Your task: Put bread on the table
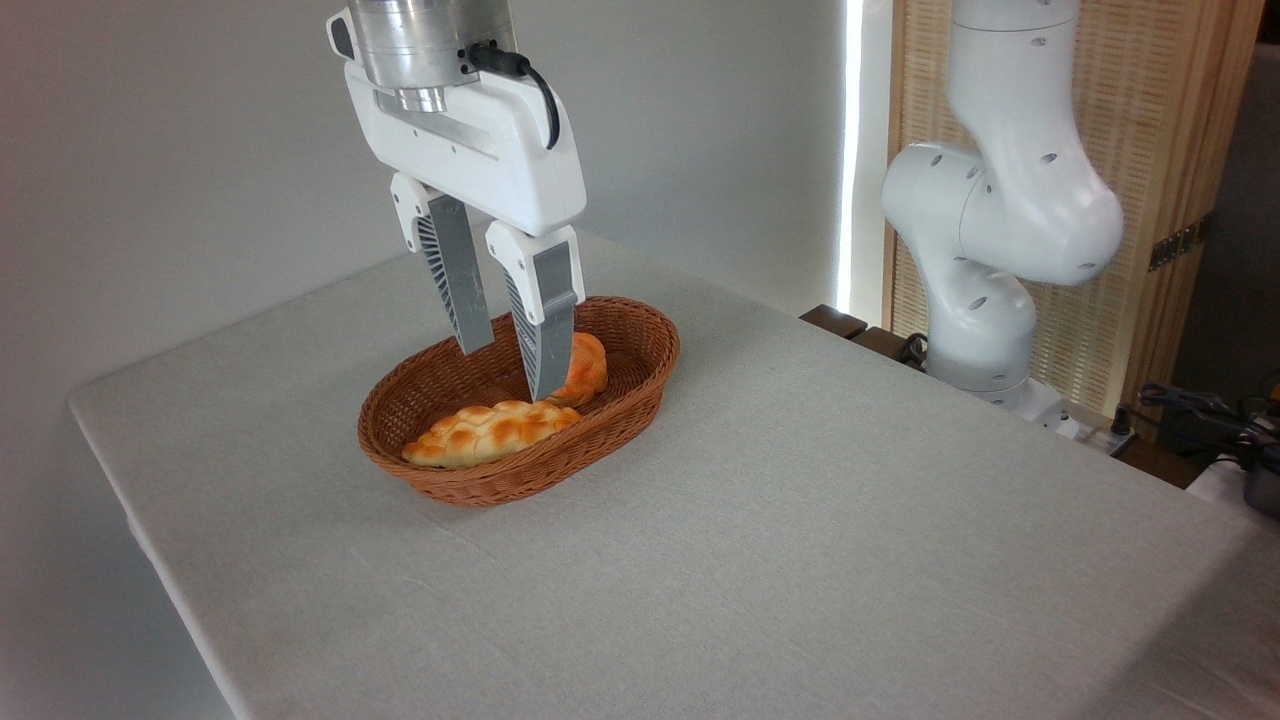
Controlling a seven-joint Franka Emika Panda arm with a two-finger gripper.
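From my feed the table [800, 520] fills most of the view, draped in a plain light-grey cloth with a fine weave and faint creases. Behind it stands a pale wall, and at right a slatted wooden screen [1150, 150] with a bright strip of light beside it. A brown oval wicker basket [470, 480] sits left of centre on the cloth. Inside lie two pieces: a long, pale braided loaf [490, 432] along the near side, and the bread [588, 365] — a small golden-orange bun — at the far right end, partly hidden by a finger. I see the arm's white jointed base [990, 230] at right; the gripper [510, 372] hangs from above, its grey ribbed fingers [458, 275] pointing down towards the basket, parted all the way and holding nothing, tips well above the bun.
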